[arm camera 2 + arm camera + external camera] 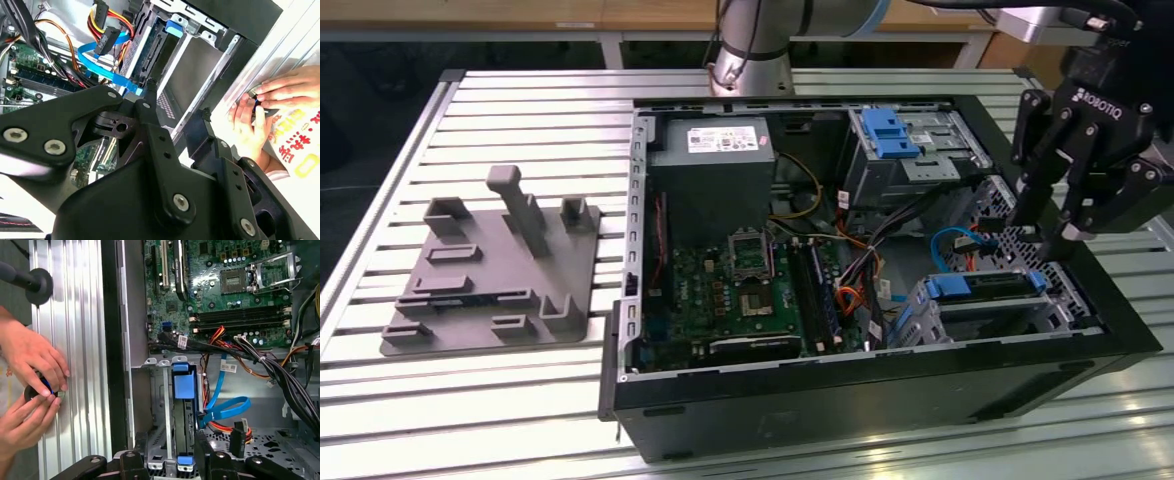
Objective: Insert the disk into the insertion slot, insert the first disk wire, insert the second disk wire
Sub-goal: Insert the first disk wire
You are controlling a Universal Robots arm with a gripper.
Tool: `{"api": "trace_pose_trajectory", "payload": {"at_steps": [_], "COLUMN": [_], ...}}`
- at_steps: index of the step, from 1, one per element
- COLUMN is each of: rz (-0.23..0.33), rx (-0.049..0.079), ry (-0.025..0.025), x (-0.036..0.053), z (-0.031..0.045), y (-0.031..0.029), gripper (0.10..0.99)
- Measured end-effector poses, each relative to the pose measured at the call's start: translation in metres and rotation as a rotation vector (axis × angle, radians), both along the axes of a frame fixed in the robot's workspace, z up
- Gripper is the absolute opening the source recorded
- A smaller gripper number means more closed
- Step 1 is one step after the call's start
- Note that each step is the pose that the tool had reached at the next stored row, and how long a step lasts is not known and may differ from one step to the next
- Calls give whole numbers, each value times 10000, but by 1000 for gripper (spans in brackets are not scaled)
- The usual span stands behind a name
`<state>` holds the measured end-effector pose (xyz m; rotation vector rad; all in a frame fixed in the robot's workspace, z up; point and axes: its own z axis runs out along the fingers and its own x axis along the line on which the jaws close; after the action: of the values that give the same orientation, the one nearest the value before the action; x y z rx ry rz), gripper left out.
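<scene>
Gripper (172, 447): open, nothing held. Hangs over the slot at the case corner, clear of the disk.
Fingers (150, 107): black, spread wide; in the second wrist view the slot shows between their tips.
Disk (183, 422): sits inside the slot, seen edge-on in the first wrist view, with the blue carrier tab at one end.
Slot (994, 318): silver perforated cage in the near corner of the case, on the exterior view's right.
Blue cable (225, 410): loops just beside the disk; its connector is near the disk's edge. Cannot tell if it is plugged in.
Power plug (107, 39): black, on red, yellow and orange wires, near the slot and apart from the disk.
Case (854, 395): black tower on its side, open, board (225, 290) exposed.
Hands (32, 360): two, on the slatted table (520, 110) beside the case wall, pinching a small round part.
Fixture (494, 270): grey, on the table, well apart from the case on the exterior view's left.
</scene>
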<state>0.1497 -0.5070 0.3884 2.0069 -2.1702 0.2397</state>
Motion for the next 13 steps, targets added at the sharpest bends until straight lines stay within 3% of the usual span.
{"api": "trace_pose_trajectory", "payload": {"at_steps": [4,9,13], "rz": [-276,-282,-203], "rx": [-7,-37,-39], "ry": [-1,-1,-1], "x": [3,25,39], "z": [-18,-46,-84], "y": [20,214,254], "gripper": [498,498,498]}}
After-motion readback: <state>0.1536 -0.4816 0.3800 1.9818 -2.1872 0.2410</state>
